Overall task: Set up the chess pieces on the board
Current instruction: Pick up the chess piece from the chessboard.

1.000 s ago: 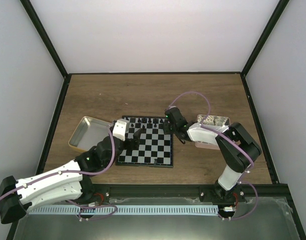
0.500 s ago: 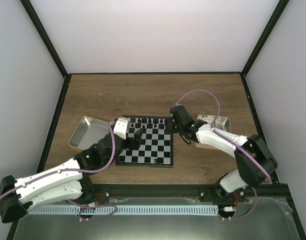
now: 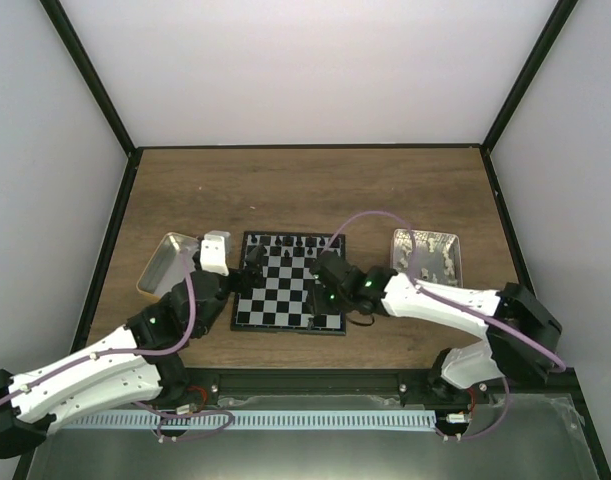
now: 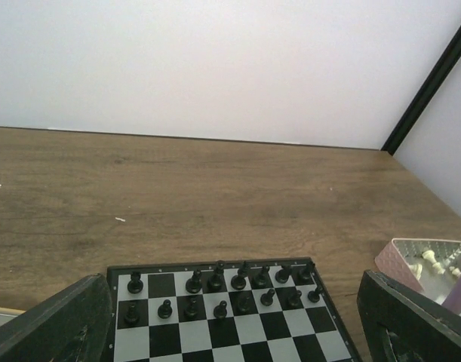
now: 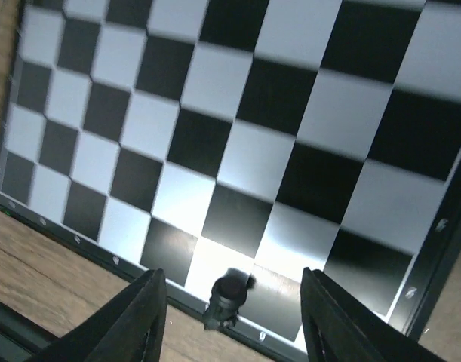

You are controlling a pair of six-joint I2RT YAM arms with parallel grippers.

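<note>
Since a second ago the right gripper [image 3: 320,283] has left the board's far right corner. It now hangs over the near right part of the board [image 3: 285,300], with its jaws wider than before. The left gripper [image 3: 247,280] has drawn back to the board's left edge. From above, the chess pieces [image 3: 290,241] stand in a dark line along the board's far edge. A metal tray [image 3: 160,265] lies on the bench [image 3: 285,190] left of the board, and a pinkish tray [image 3: 455,262] right of it.

In the left wrist view, the left gripper [image 4: 230,305] is spread wide. Its fingers [image 4: 49,324] are at both sides of the board [image 4: 238,328] and hold nothing. The chess pieces [image 4: 222,290] stand in the two far rows of the board. The pinkish tray [image 4: 396,253], right of the board, holds white pieces [image 4: 434,260].

The right wrist view is rather blurred. The right gripper [image 5: 230,302] is spread, and one black piece [image 5: 227,290] stands between its fingers [image 5: 143,313], apart from both. The piece is on the outermost row of the board [image 5: 238,158], by the border.
</note>
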